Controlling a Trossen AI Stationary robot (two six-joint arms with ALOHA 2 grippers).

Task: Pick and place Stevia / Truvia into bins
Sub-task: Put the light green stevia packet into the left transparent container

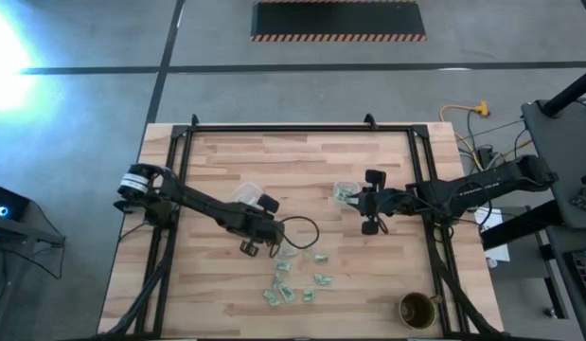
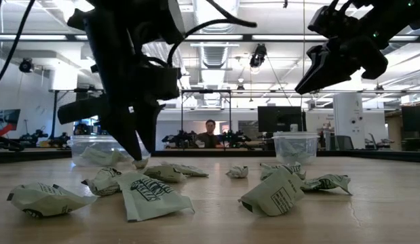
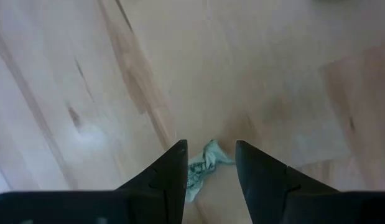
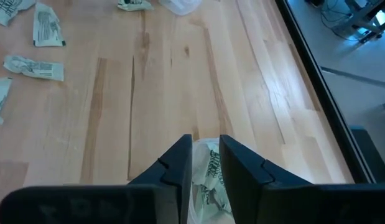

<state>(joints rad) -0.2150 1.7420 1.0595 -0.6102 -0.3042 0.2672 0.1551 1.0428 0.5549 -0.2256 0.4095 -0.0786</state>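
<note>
Straddling one crumpled Stevia / Truvia packet (image 3: 201, 169) with the left end effector (image 3: 209, 148), fingers standing apart on either side of it and nothing clamped yet, probably so that a simple close catches the paper. Hovering the right end effector (image 4: 206, 142) high over the smaller bin (image 1: 345, 190), fingers only narrowly apart and showing nothing dangling in the low view; packets glimpsed through the gap are lying in that bin, judging by the clear wall around them. Leaving the larger bin (image 1: 245, 193) just behind the left arm, close enough for a short carry. Keeping the remaining packets (image 1: 294, 280) scattered near the front middle of the desk (image 1: 226, 294), several touching or overlapping, so picking one alone is likely needing care. Offering plenty of bare wood between the two arms and along the left front, while a brown cup (image 1: 417, 309) is sitting at the right front corner, well apart from the pile and out of both reaching paths.
</note>
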